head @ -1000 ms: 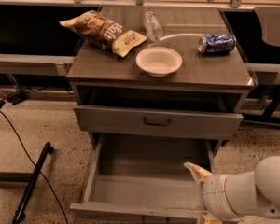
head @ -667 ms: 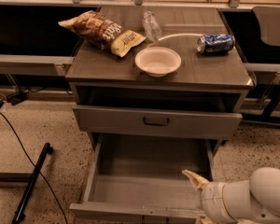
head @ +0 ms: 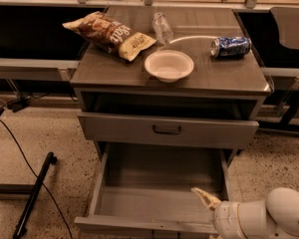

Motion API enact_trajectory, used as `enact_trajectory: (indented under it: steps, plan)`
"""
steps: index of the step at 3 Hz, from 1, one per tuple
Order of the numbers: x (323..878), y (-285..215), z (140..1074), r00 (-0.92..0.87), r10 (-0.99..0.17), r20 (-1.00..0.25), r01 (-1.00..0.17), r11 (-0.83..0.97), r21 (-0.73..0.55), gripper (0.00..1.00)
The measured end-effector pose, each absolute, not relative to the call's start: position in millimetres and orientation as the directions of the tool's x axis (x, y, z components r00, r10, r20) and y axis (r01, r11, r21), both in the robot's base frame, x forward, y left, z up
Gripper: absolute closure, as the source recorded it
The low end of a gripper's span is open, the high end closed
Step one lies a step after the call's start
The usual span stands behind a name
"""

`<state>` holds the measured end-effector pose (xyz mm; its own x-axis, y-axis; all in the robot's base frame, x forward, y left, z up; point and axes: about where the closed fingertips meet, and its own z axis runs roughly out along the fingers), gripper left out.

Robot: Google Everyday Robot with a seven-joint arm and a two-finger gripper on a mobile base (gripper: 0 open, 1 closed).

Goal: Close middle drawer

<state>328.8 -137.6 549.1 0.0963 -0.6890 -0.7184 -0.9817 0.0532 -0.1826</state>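
Two drawers are seen pulled out of a grey table. The middle drawer is drawn far forward toward the camera. Its deep box is laid open from above and its front panel is cut off by the bottom edge of the frame. Above it, the top drawer is shown only slightly out, with a dark handle fixed at the centre of its flat front.

The tool is pictured at the lower right, over the middle drawer's near right corner, covering the front panel's right end. A pale pointed tip is angled up and to the left, toward the drawer's interior. The tool is open, but contact with the drawer cannot be made out. Behind it, the white rounded arm is cropped by the frame's bottom right corner.

On the table, a white bowl is set near the front edge. A crumpled chip bag is laid to its left. A clear plastic bottle is lying behind the bowl, and a blue can is resting on its side to the right.

On the speckled floor at left, a black bar and a thin dark cable are visible.
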Motion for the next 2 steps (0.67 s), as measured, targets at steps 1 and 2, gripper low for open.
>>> enact_trajectory:
  steps: [1,2]
  plan:
    - [327,-147,546,0.085,-0.67,-0.737,-0.984,0.059,-0.167,0.0]
    - [313,-164,539,0.087,-0.641,-0.762,-0.985,0.059,-0.162,0.17]
